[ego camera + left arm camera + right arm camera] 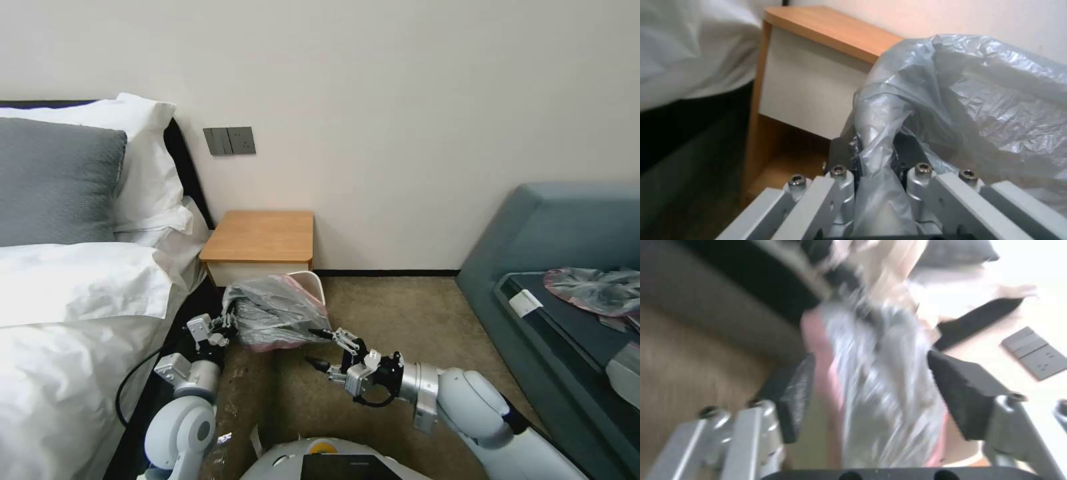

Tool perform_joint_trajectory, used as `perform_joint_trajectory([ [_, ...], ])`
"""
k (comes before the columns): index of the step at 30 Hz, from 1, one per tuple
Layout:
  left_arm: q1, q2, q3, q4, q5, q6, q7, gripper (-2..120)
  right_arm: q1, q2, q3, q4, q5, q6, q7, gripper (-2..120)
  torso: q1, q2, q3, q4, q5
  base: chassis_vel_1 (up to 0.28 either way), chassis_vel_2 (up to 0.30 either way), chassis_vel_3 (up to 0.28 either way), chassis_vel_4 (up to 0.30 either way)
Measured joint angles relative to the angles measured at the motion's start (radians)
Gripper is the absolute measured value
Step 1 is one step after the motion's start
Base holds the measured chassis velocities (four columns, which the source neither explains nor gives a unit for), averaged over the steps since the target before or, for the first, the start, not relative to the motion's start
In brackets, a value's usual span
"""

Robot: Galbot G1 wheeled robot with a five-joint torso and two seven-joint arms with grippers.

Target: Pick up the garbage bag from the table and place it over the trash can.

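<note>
A plain cream-white wall (413, 100) is rising behind the scene, carrying a grey switch-and-socket plate (229, 141). Brown short-pile carpet (400, 313) is covering the floor. A bed with white linen (73, 313) and a grey pillow (57, 180) is lying at left; a blue-grey upholstered sofa (547, 233) is standing at right.

- The head view looks forward and down from above, taking in the table (259, 238) against the wall and the trash can (313, 283) before it.
- The left wrist view sits low and very close behind the garbage bag (960, 110) — facing the table's front.
- The right wrist view looks close along the same bag, toward the wall switch plate (1036, 353).
</note>
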Motion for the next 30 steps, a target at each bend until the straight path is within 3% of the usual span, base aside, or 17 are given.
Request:
perform_joint_trajectory([
  [3, -0.001, 0.003, -0.005, 0.008, 0.010, -0.010, 0.010, 9, -0.003, 0.000, -0.002, 0.019, 0.089, -0.038, 0.024, 80, 0.000, 0.000, 0.000, -0.0001, -0.0001, 0.000, 0.000, 0.000, 0.000],
  [6, -0.001, 0.006, -0.006, 0.017, 0.028, -0.029, 0.033, 9, -0.005, 0.003, -0.019, 0.032, 0.189, -0.098, 0.116, 89, 0.000, 0.000, 0.000, -0.0002, 0.0001, 0.000, 0.000, 0.000, 0.000],
  [8, 0.001, 0.007, -0.005, 0.029, 0.048, -0.055, 0.057, 9, -0.006, 0.008, -0.045, 0.047, 0.284, -0.178, 0.249, 97, 0.000, 0.000, 0.000, -0.0001, 0.0001, 0.000, 0.000, 0.000, 0.000],
  [9, 0.001, 0.007, -0.005, 0.029, 0.048, -0.055, 0.057, 9, -0.006, 0.008, -0.045, 0.047, 0.284, -0.178, 0.249, 97, 0.000, 0.000, 0.000, -0.0001, 0.0001, 0.000, 0.000, 0.000, 0.000],
  [10, 0.003, 0.009, -0.005, 0.035, 0.063, -0.073, 0.075, 9, -0.006, 0.010, -0.060, 0.058, 0.338, -0.234, 0.330, 99, 0.000, 0.000, 0.000, -0.0002, 0.0000, 0.000, 0.000, 0.000, 0.000],
  [12, 0.007, 0.011, -0.002, 0.038, 0.082, -0.100, 0.102, 9, 0.002, 0.009, -0.071, 0.065, 0.381, -0.293, 0.396, 100, 0.000, 0.000, 0.000, -0.0003, 0.0001, 0.000, 0.000, 0.000, 0.000],
  [15, 0.008, 0.013, 0.002, 0.041, 0.109, -0.128, 0.127, 9, 0.020, -0.001, -0.079, 0.068, 0.438, -0.340, 0.407, 100, 0.000, 0.000, 0.000, -0.0002, 0.0002, 0.000, 0.000, 0.000, 0.000],
  [19, -0.002, 0.017, 0.015, 0.053, 0.144, -0.163, 0.161, 9, 0.046, -0.035, -0.094, 0.091, 0.616, -0.448, 0.421, 100, 0.000, 0.000, 0.000, 0.0001, 0.0002, 0.000, 0.000, 0.000, 0.000],
  [21, -0.006, 0.024, 0.026, 0.061, 0.152, -0.182, 0.181, 9, 0.066, -0.064, -0.104, 0.097, 0.713, -0.493, 0.433, 99, 0.000, 0.000, 0.000, -0.0009, -0.0001, 0.000, 0.000, 0.000, 0.000],
  [24, -0.006, 0.028, 0.031, 0.066, 0.155, -0.198, 0.195, 9, 0.090, -0.094, -0.116, 0.097, 0.780, -0.520, 0.452, 99, 0.000, 0.000, 0.000, 0.0002, 0.0004, 0.000, 0.000, 0.000, 0.000],
  [30, -0.009, 0.031, 0.033, 0.085, 0.160, -0.246, 0.250, 9, 0.178, -0.159, -0.150, 0.075, 0.924, -0.572, 0.508, 99, 0.000, 0.000, 0.000, -0.0001, 0.0003, 0.000, 0.000, 0.000, 0.000],
])
